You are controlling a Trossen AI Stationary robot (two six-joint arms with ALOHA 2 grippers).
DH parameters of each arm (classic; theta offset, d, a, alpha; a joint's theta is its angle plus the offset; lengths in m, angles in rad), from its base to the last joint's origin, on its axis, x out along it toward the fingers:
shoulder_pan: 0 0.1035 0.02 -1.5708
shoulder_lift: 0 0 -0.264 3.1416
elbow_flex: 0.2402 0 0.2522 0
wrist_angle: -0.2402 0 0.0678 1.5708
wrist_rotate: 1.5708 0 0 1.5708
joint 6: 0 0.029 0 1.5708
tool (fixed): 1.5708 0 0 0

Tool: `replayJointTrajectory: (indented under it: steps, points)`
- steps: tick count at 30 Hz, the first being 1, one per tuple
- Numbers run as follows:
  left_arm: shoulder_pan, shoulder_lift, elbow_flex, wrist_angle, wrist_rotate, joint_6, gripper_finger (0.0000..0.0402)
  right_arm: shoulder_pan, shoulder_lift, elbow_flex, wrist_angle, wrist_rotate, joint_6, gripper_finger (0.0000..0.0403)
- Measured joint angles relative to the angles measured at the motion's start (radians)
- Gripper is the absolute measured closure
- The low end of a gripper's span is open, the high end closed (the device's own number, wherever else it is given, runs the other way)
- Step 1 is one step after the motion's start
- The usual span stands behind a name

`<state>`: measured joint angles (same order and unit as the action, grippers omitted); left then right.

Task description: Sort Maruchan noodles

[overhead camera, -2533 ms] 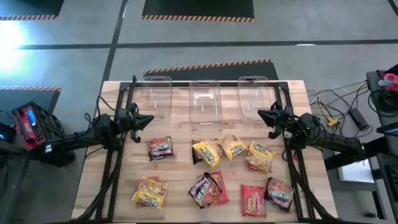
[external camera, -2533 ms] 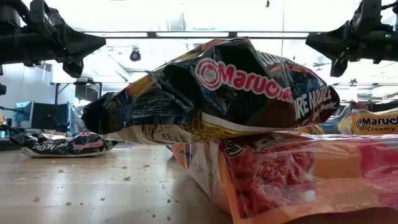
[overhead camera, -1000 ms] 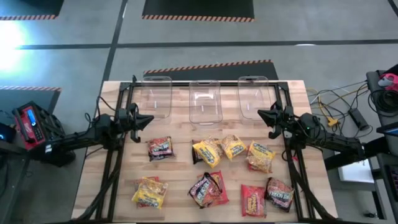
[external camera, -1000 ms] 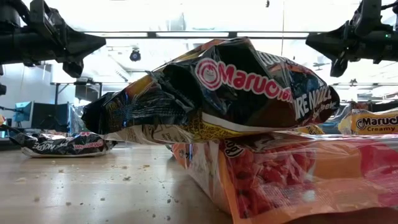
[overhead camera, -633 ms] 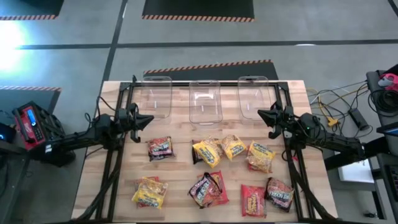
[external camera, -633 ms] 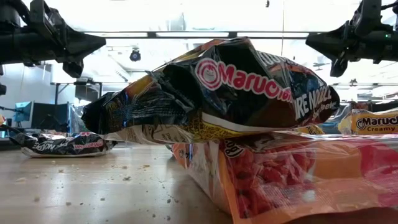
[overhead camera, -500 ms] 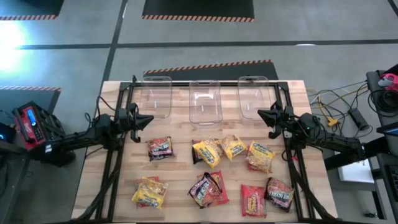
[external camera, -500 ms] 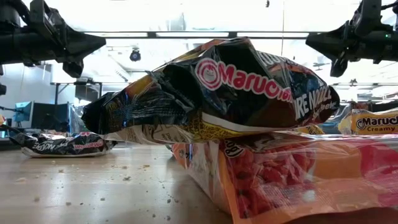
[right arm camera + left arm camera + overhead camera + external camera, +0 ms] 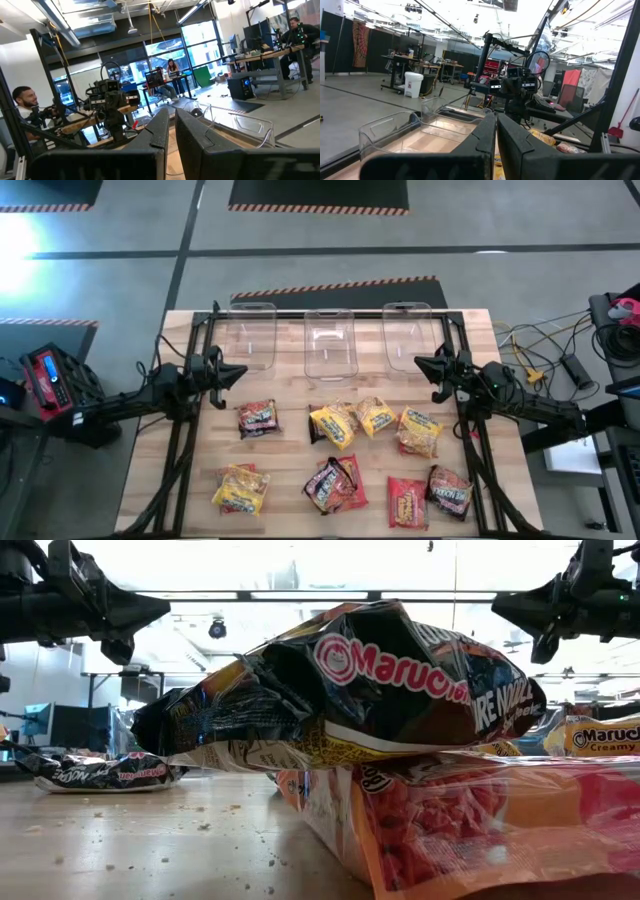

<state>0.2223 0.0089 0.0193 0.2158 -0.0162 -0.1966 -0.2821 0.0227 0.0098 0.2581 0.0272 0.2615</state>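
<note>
Pincers first: the left pincer (image 9: 236,370) hangs above the table's left side with its fingers pressed together on nothing, and the right pincer (image 9: 420,363) mirrors it over the right side, likewise closed and empty; both sit well above the wood, as the low view shows. Between them and toward the far edge stand three clear bins (image 9: 331,340) in a row, all bare. On the near half of the table (image 9: 285,490) lie the Maruchan noodles (image 9: 334,424), loosely scattered: a dark packet (image 9: 257,418) nearest the left pincer, yellow ones in a cluster at the middle and right, another yellow packet (image 9: 240,488) at the near left, and red and dark ones along the near edge, where a dark packet (image 9: 340,690) rests on top of a red packet (image 9: 470,825). These packets look light, with crinkly, slick wrappers puffed around a brittle noodle block, so a hard squeeze would likely crack the contents and a shallow pinch may slide off. The crimped end seam or a loose corner of wrapper seems the surest hold, and the stacked pair probably needs its top packet lifted first.
</note>
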Motion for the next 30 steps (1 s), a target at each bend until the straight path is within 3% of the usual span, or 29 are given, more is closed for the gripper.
replayJointTrajectory:
  steps: [30]
  points:
    - [0.000,0.000,0.000,0.000,0.000,0.000,0.0402,0.000,0.000,0.000,0.000,0.000,0.000,0.0380]
